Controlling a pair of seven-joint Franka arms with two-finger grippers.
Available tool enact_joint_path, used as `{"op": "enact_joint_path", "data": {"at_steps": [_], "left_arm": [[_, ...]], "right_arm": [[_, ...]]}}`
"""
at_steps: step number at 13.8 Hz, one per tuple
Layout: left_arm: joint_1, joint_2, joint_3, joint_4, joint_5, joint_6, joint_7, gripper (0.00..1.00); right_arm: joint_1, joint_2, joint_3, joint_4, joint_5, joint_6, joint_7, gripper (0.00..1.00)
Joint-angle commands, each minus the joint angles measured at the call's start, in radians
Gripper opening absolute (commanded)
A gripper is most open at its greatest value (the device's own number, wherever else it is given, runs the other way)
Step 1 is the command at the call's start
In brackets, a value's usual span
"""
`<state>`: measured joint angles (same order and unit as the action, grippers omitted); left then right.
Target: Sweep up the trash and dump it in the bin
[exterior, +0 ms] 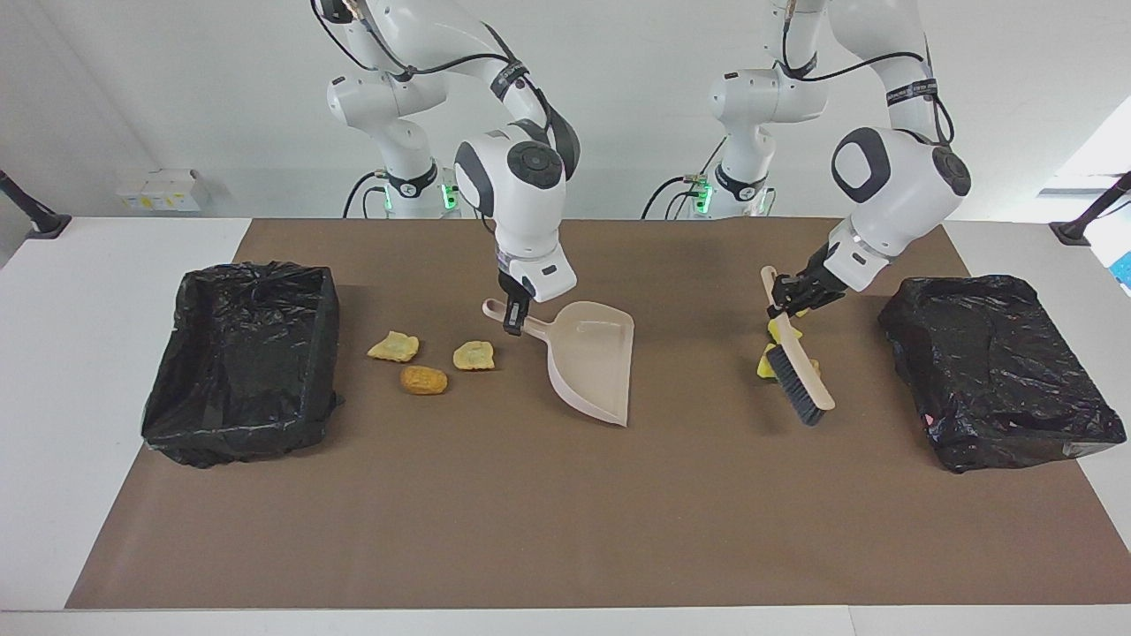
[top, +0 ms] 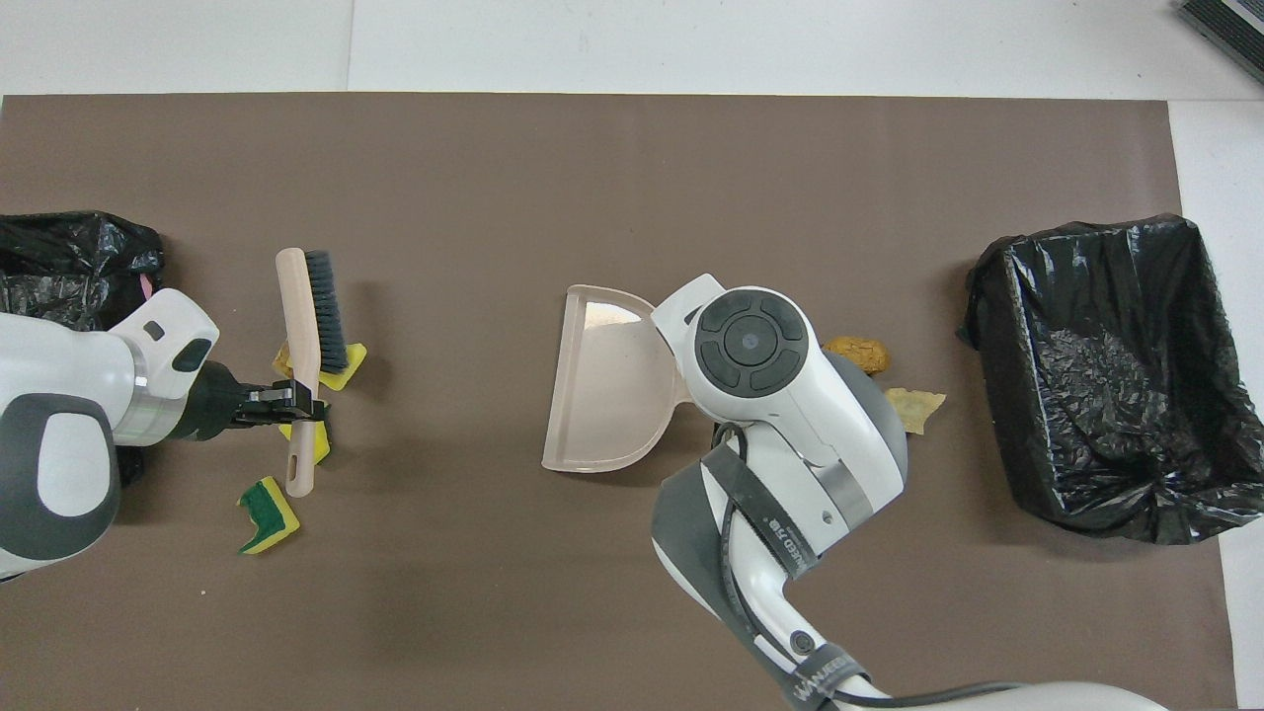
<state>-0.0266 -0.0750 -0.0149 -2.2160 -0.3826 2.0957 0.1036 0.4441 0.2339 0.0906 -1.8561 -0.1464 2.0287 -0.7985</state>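
My right gripper (exterior: 511, 320) (top: 713, 427) is shut on the handle of the beige dustpan (exterior: 594, 358) (top: 604, 395), whose open edge faces the left arm's end. My left gripper (exterior: 785, 299) (top: 299, 400) is shut on the handle of the brush (exterior: 800, 389) (top: 314, 311), held slanted with its bristles over yellow sponge trash (exterior: 765, 365) (top: 346, 361). A green-and-yellow sponge (top: 267, 502) lies nearer the robots than the brush. Three tan trash pieces (exterior: 424, 380) lie between the dustpan and the bin (exterior: 177, 424) at the right arm's end.
A second black-bagged bin (exterior: 998, 371) (top: 69, 267) stands at the left arm's end, beside the brush. The other bin (top: 997, 326) shows its open hollow from overhead. A brown mat (exterior: 565, 530) covers the table.
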Motion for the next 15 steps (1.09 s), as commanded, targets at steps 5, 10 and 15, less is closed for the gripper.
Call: {"op": "enact_joint_path", "data": {"at_steps": [5,10,15], "left_arm": [[0.016,-0.042,-0.008,0.096,0.134,-0.132,-0.004,0.00],[0.028,-0.025,-0.005,0.115,0.347,-0.174,-0.047,0.00],[0.041,0.105,-0.007,0.095,0.507,-0.082,-0.093,0.00]], "right_arm": [[-0.002,0.002,0.006,-0.023,0.007,0.065,-0.053,0.00],[0.016,0.047,0.008,-0.023,0.007,0.127,-0.077,0.00],[0.014,0.047,0.008,-0.040,0.088,0.127,-0.106,0.00]]}}
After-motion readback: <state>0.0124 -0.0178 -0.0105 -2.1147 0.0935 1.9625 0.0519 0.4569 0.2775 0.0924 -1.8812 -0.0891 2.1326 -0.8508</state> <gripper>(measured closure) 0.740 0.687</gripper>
